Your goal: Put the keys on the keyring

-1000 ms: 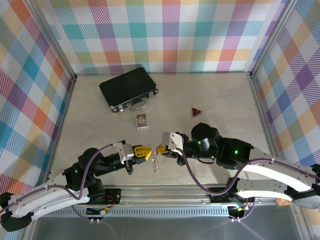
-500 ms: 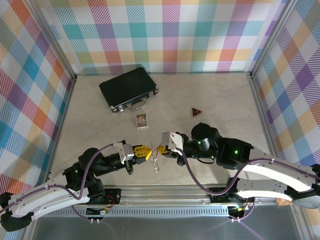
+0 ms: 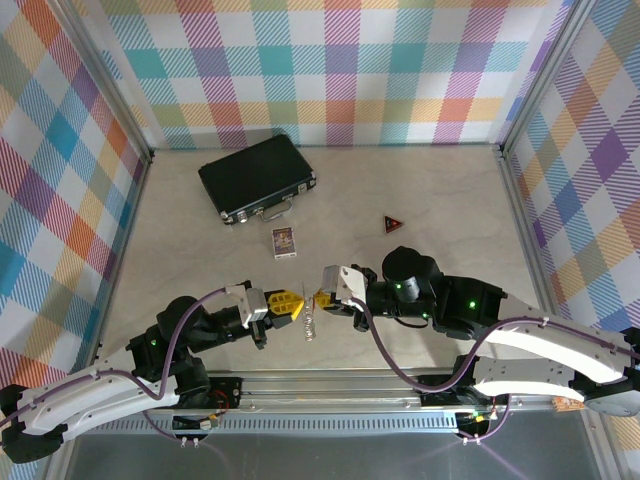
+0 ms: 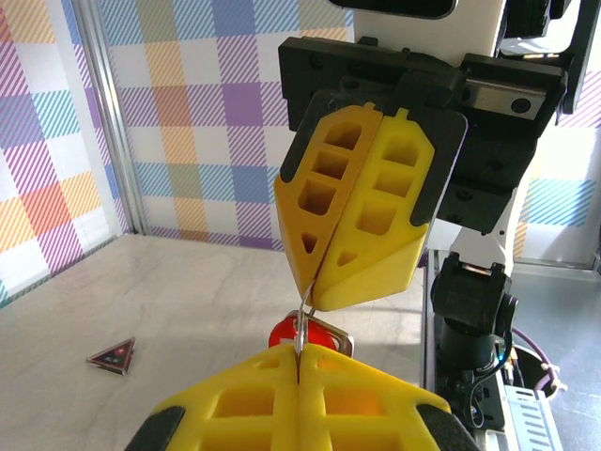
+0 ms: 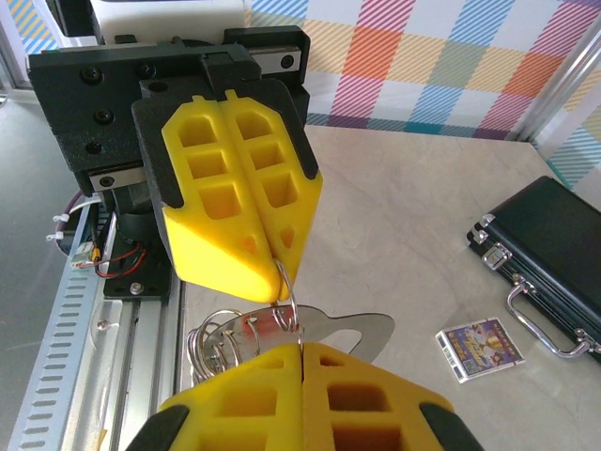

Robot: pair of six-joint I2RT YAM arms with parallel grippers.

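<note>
In the top view my left gripper (image 3: pixel 298 306) and right gripper (image 3: pixel 321 297) meet tip to tip above the table's near edge. Both are shut on one small wire ring (image 5: pixel 293 303) of the keyring. The keyring's flat silvery loop (image 5: pixel 376 331) hangs just below the tips, with several more wire rings (image 5: pixel 214 346) bunched at one end. In the top view the keyring (image 3: pixel 310 326) dangles between the arms. In the left wrist view, past my left gripper (image 4: pixel 300 355), the red tag of the keys (image 4: pixel 285 334) shows beside a silvery piece (image 4: pixel 338 340). My right gripper (image 5: pixel 302 346) pinches the ring from the right.
A black case (image 3: pixel 257 178) with a metal handle lies at the back left. A small picture card (image 3: pixel 284 241) sits in front of it. A dark red triangular piece (image 3: pixel 394 224) lies to the right. The metal rail (image 3: pixel 350 385) runs along the near edge.
The hanging keyring has swung slightly under the fingertips. Both grippers stay shut in the same place.
</note>
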